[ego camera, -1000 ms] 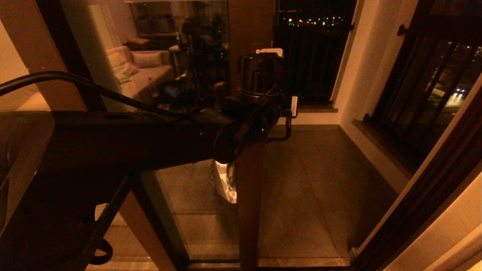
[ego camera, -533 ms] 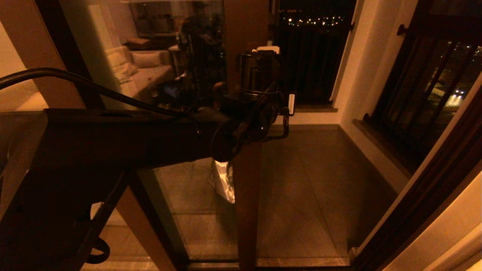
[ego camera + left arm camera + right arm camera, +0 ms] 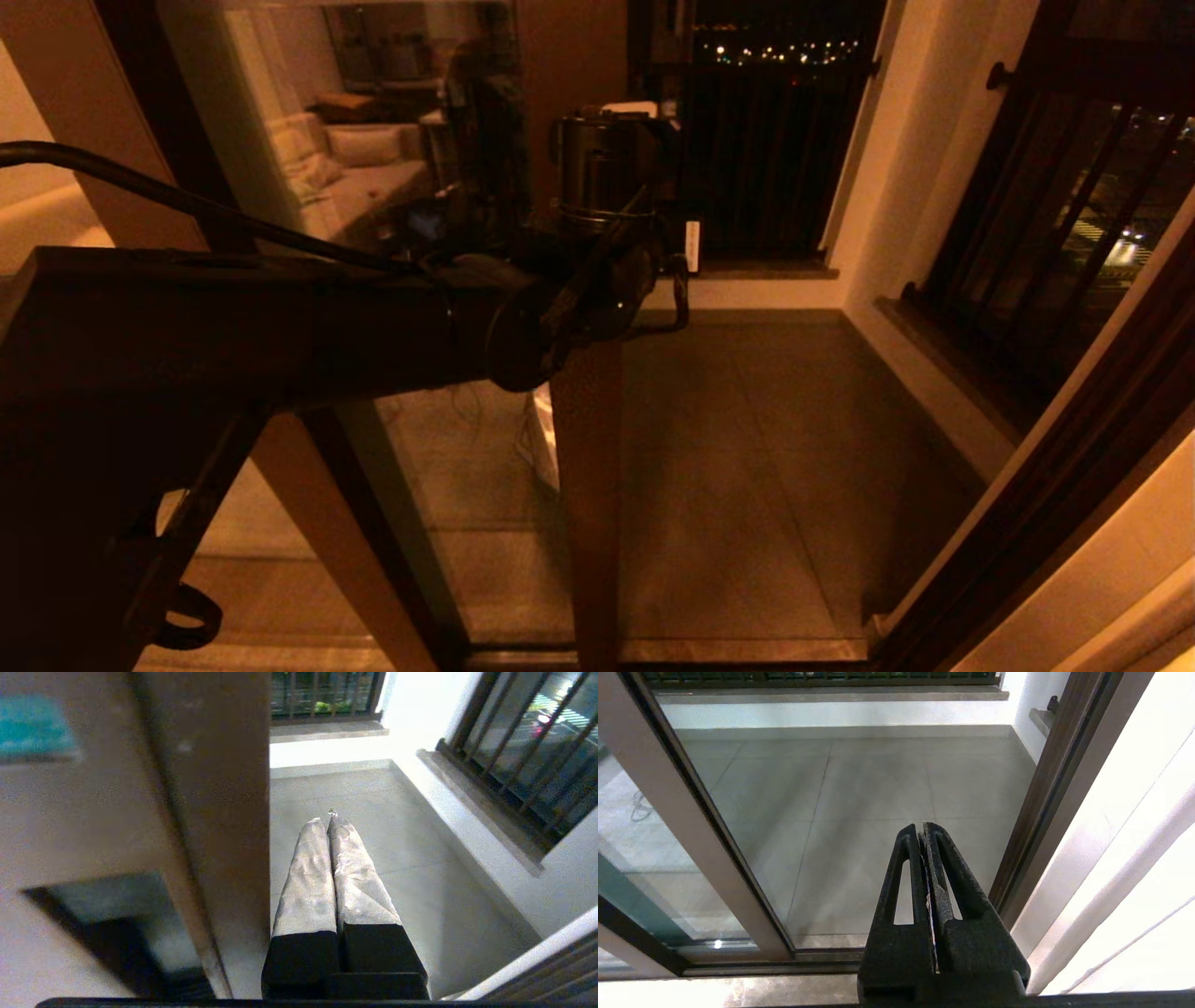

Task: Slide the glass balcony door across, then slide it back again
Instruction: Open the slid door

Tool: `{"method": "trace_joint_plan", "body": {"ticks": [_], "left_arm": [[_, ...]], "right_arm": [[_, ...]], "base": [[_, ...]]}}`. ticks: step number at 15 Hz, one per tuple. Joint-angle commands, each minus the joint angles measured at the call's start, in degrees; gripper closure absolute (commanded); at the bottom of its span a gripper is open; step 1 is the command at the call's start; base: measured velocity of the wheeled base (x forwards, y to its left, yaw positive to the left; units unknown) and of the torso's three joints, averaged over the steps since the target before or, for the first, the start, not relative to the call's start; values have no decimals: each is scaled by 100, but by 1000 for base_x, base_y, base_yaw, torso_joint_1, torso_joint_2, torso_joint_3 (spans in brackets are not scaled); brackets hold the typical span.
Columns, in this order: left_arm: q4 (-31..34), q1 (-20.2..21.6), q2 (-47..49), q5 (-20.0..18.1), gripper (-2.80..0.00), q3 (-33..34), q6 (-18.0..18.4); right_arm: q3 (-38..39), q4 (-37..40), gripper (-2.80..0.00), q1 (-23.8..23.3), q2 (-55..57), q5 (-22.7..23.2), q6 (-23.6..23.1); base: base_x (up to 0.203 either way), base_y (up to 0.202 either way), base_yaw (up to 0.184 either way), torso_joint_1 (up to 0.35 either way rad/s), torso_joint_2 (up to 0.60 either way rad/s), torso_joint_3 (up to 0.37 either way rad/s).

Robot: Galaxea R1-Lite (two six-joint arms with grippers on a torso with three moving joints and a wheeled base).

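Left wrist view shows the left gripper [image 3: 329,819], fingers pressed together, empty, beside the glass balcony door [image 3: 219,788] upright rail.

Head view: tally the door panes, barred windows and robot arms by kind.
Glass balcony door: 1
Narrower glass pane: 1
Barred windows: 2, far one and right-hand one
Robot arms: 1, the left arm
Total: 5

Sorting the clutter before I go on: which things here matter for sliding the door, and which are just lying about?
Job:
glass balcony door
left gripper, shut, beside the door's upright rail

Lying about:
white bag behind the glass
window bars
right gripper, shut, parked
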Motion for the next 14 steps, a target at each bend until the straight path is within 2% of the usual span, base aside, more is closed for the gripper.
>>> {"method": "trace_joint_plan", "body": {"ticks": [1, 14], "left_arm": [[19, -17, -152, -30, 0, 193, -14], [19, 318, -426, -30, 0, 494, -68]], "right_arm": [[0, 1, 0, 4, 2, 4, -3], [0, 2, 0, -2, 2, 4, -3]], "base": [[0, 0, 0, 0, 0, 0], [0, 0, 0, 0, 0, 0]]}}
